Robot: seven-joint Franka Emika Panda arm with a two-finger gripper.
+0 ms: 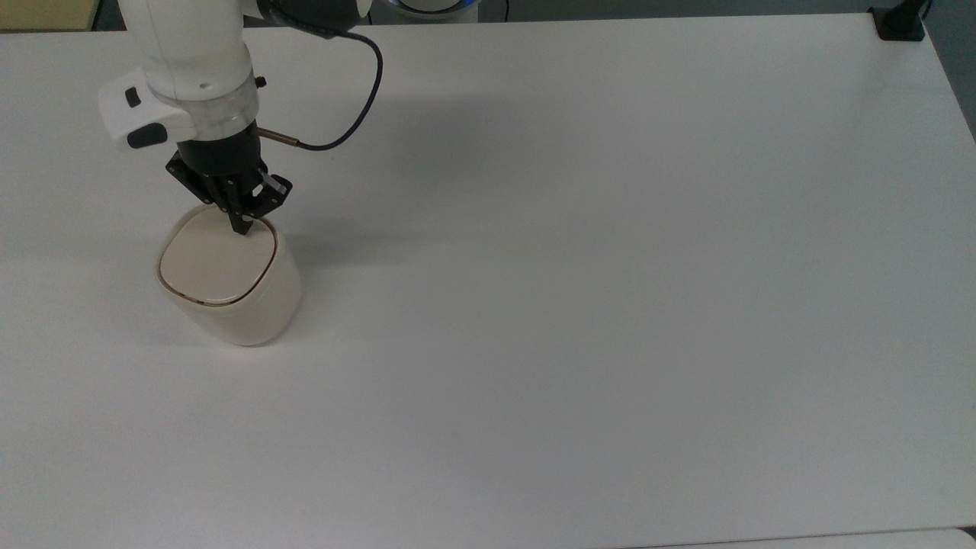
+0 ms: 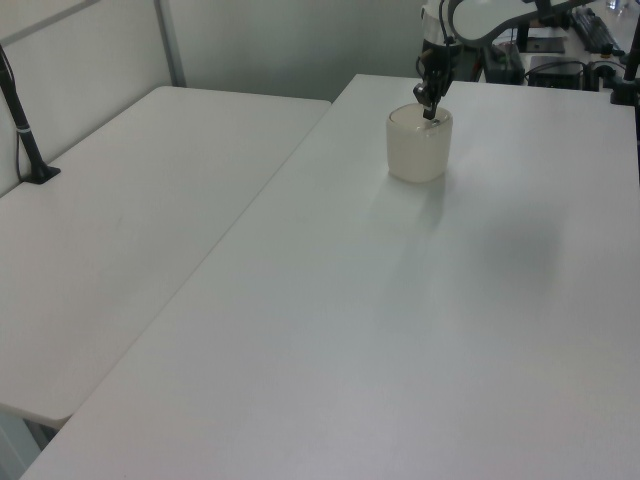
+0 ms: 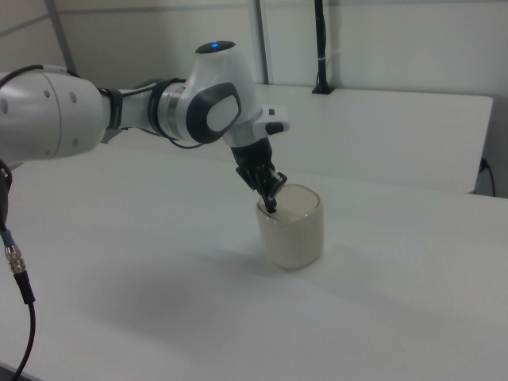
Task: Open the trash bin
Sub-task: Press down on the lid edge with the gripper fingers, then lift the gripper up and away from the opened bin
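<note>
The cream-beige trash bin (image 1: 229, 286) stands upright on the white table at the top view's left, its flat lid (image 1: 210, 263) down, a thin brown line around the rim. My gripper (image 1: 241, 226) is shut and points down at the lid's far edge, its tips at the spot of the black button, which they hide. In the left view the gripper (image 2: 429, 113) meets the top of the bin (image 2: 418, 148). In the right view the gripper (image 3: 272, 206) touches the near-left rim of the bin (image 3: 292, 228).
The white table (image 1: 579, 305) stretches wide to the top view's right of the bin. A second white table (image 2: 120, 220) stands alongside in the left view. A black clamp (image 1: 900, 21) sits at the table's far right corner. A dark cable (image 1: 358, 91) loops off the arm.
</note>
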